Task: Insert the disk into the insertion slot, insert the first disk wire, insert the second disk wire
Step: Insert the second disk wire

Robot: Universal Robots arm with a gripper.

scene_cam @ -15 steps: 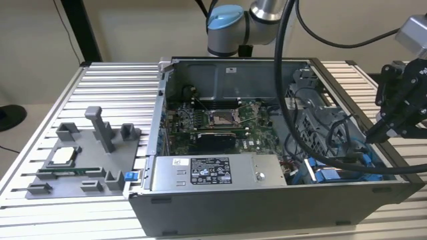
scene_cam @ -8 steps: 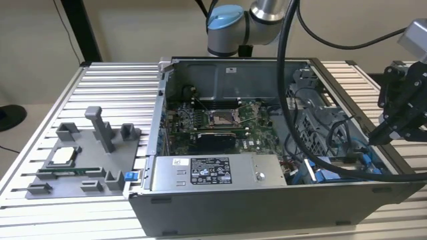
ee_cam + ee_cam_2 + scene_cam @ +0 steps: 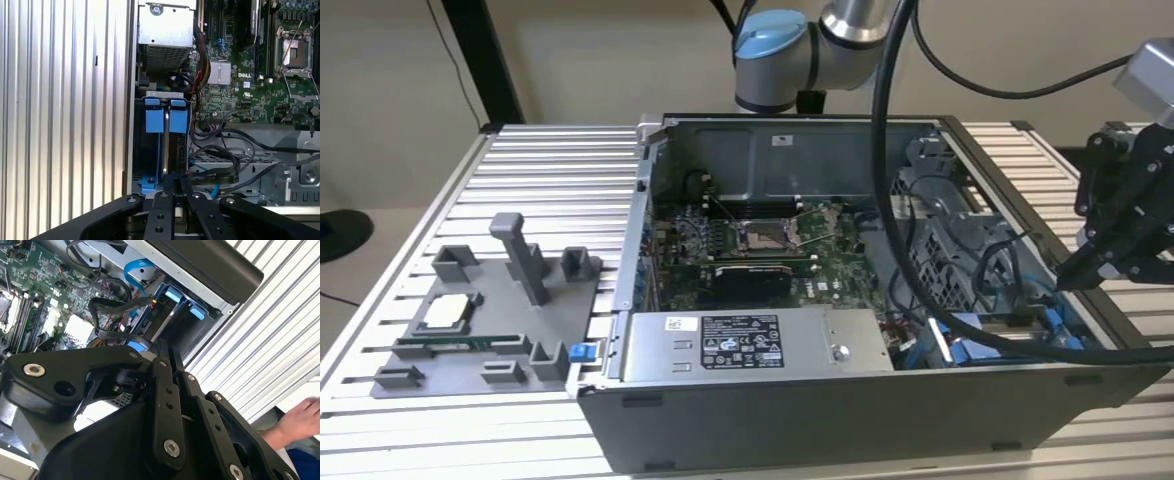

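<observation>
Blue-framed disk (image 3: 166, 142) seemingly seated in insertion slot (image 3: 137, 150), half-hidden; claw (image 3: 175, 192) clenched above

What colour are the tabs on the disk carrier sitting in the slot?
Bright blue; the tabs on the disk carrier show best in the first wrist view.

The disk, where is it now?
The disk stands on edge in the insertion slot at the case's side wall, directly below the gripper.
</observation>
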